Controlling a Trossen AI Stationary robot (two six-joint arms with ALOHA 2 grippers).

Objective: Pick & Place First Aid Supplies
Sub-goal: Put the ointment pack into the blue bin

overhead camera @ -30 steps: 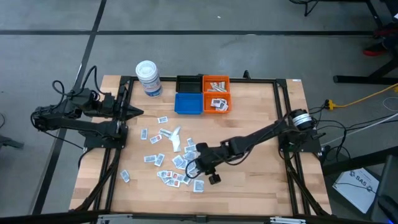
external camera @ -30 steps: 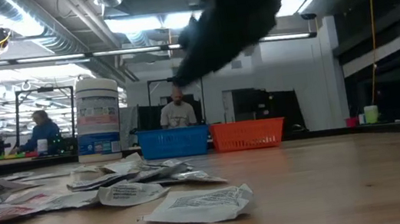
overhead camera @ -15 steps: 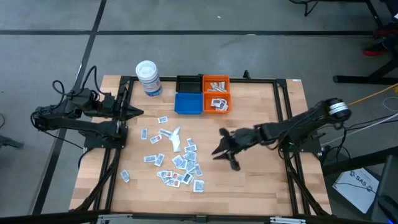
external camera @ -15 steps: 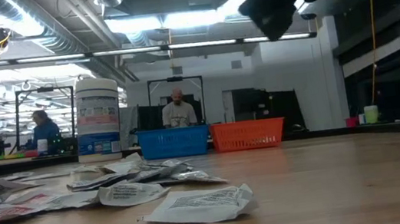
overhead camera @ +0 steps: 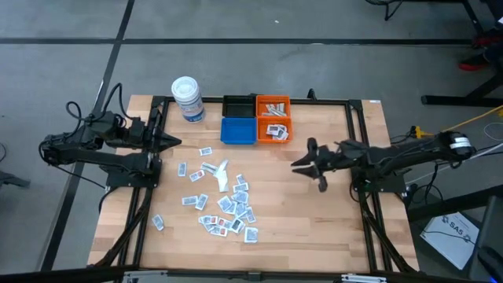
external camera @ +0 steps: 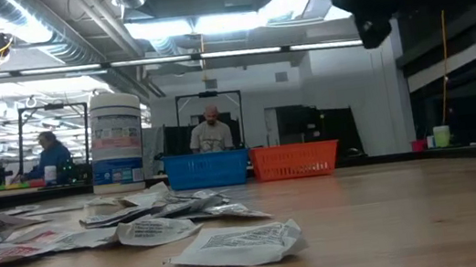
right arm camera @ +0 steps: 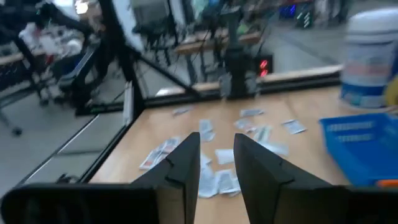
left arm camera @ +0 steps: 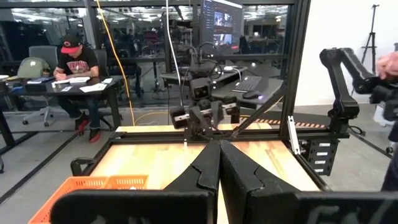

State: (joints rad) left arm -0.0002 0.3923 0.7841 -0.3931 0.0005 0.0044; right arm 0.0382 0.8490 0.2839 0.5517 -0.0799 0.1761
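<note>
High view: the right gripper hangs apart from the first aid supplies, beside the orange bin. Right wrist view: its fingers are parted, nothing visibly between. Left gripper waits clenched. Probably between picks; next, draw farther back from the sachets.

Print on the sachets and tub label is too small to read.
</note>
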